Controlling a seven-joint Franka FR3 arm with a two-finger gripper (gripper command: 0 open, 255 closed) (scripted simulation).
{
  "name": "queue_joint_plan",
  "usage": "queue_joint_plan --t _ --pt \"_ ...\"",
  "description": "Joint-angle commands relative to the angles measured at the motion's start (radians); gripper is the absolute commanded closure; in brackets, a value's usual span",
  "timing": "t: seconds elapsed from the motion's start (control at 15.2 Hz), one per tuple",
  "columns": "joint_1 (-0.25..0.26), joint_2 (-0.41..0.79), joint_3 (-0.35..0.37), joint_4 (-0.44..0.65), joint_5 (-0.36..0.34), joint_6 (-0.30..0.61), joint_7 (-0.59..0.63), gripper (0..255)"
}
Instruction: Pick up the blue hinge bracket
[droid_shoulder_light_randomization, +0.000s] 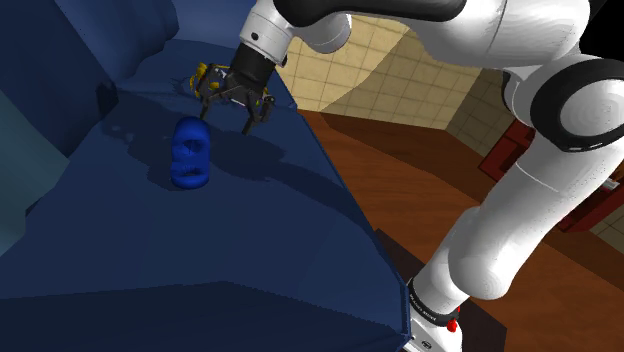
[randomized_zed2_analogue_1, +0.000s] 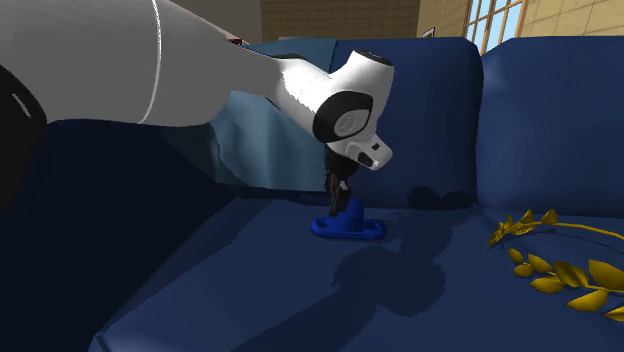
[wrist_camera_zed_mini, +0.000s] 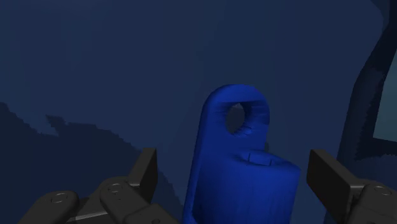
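The blue hinge bracket (droid_shoulder_light_randomization: 189, 153) stands on the dark blue sofa seat (droid_shoulder_light_randomization: 200, 250), its flat base down and its rounded lug pointing up. In the second exterior view the bracket (randomized_zed2_analogue_1: 347, 223) sits directly under my black gripper (randomized_zed2_analogue_1: 338, 195). Seen from the wrist, the bracket (wrist_camera_zed_mini: 238, 159) fills the gap between the fingers (wrist_camera_zed_mini: 146, 173), which stand wide apart and touch neither of its sides. My gripper (wrist_camera_zed_mini: 238, 181) is open. From the shoulder camera the gripper (droid_shoulder_light_randomization: 226, 110) hovers just beyond the bracket, low over the seat.
A gold leafy sprig (randomized_zed2_analogue_1: 550, 262) lies on the seat close to the bracket, partly behind the hand (droid_shoulder_light_randomization: 203, 75). Sofa back cushions (randomized_zed2_analogue_1: 410, 110) rise behind. The seat's edge (droid_shoulder_light_randomization: 345, 200) drops to a brown wooden floor (droid_shoulder_light_randomization: 420, 190); a red piece of furniture (droid_shoulder_light_randomization: 505, 150) stands beyond.
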Motion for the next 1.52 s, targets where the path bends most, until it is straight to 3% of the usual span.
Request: queue_joint_plan --t 0.0,0.2,0.79,0.86,1.45 --pt "0.011 0.074 0.011 0.076 0.004 0.008 0.032 0" --pt "0.027 0.160 0.022 0.170 0.004 0.012 0.071 0" --pt "0.029 0.166 0.024 0.080 0.019 0.102 0.033 0" --pt "0.029 0.167 0.024 0.082 0.018 0.101 0.034 255" --pt "0.029 0.166 0.024 0.080 0.018 0.102 0.033 255"
